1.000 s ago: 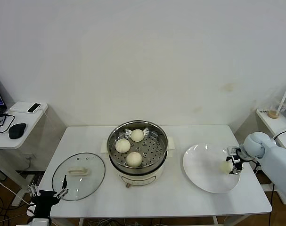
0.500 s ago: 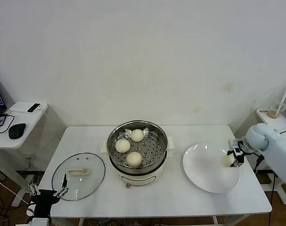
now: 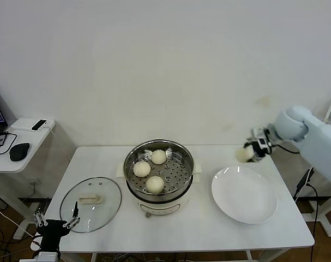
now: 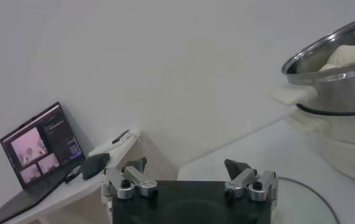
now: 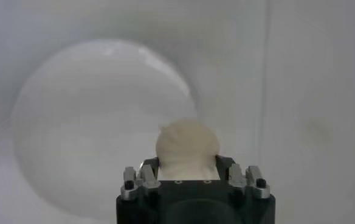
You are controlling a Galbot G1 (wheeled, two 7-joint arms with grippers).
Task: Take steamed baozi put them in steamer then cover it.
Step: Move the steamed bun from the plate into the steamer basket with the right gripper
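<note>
Right end effector (image 3: 249,152) is up in the air above the far edge of the white plate (image 3: 244,195), pinching the fourth baozi (image 3: 244,154) between its fingers. In the right wrist view the bun bulges over the clamp, soft and matte, with the plate far below. My guess is the lift is for clearance, so the bun can pass over the steamer's rim instead of bumping it.

The steamer (image 3: 159,172) sits mid-tabletop (image 3: 209,234): shiny steel wall, perforated tray inside, cream base with side handles. Three baozi (image 3: 155,184) already rest on the tray, spaced apart. A bare patch of holes on the side nearest the plate looks like the natural spot for the last one.

The cover (image 3: 91,203) lies flat on the tabletop on the steamer's left, handle up: clear glass, metal rim, cream block handle. It is probably kept there so the pot stays open for loading.

Left end effector (image 3: 55,222) is parked in the air at the tabletop's near-left corner, just beside the cover, fingers spread, holding nothing. It is well placed for the covering step later.
</note>
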